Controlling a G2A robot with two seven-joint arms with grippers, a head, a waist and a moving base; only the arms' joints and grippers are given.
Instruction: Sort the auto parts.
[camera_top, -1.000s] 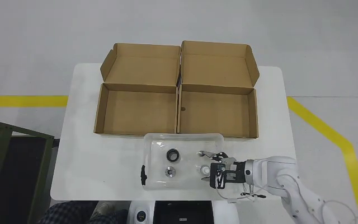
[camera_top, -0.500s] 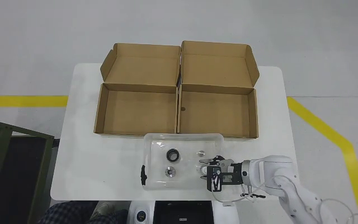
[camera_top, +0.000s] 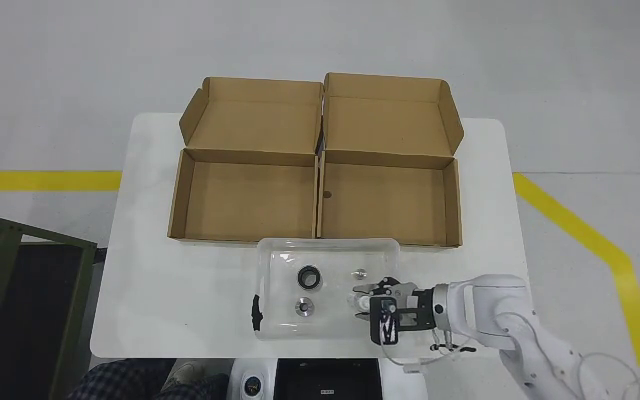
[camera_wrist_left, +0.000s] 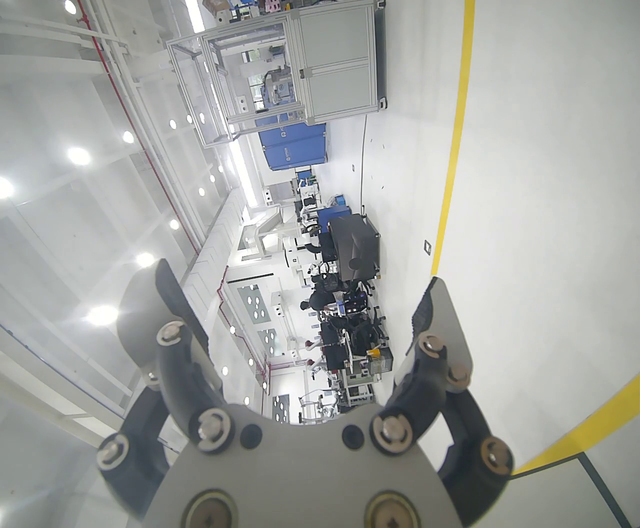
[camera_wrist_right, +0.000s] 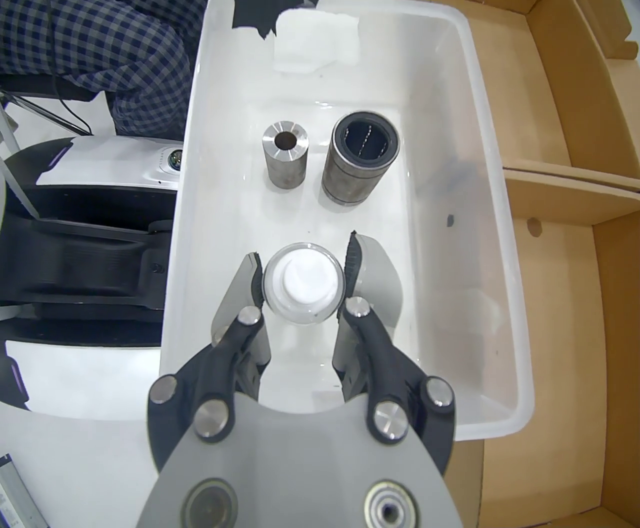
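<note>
On the right gripper (camera_wrist_right: 303, 250) the jaws pinched either side of the white round part (camera_wrist_right: 303, 282), which stood upright in the clear bin (camera_wrist_right: 480, 150) at the desk's (camera_top: 140, 250) near edge. The left gripper (camera_wrist_left: 300, 277), jaws wide, faced away.

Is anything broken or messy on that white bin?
Yes. The white plastic bin has a ragged black patch on its end rim, like torn tape or a break, and a small dark smudge on one inner wall.

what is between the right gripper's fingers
A round white plastic part, standing in the white bin, with the right gripper shut on its sides; the right wrist view shows it.
</note>
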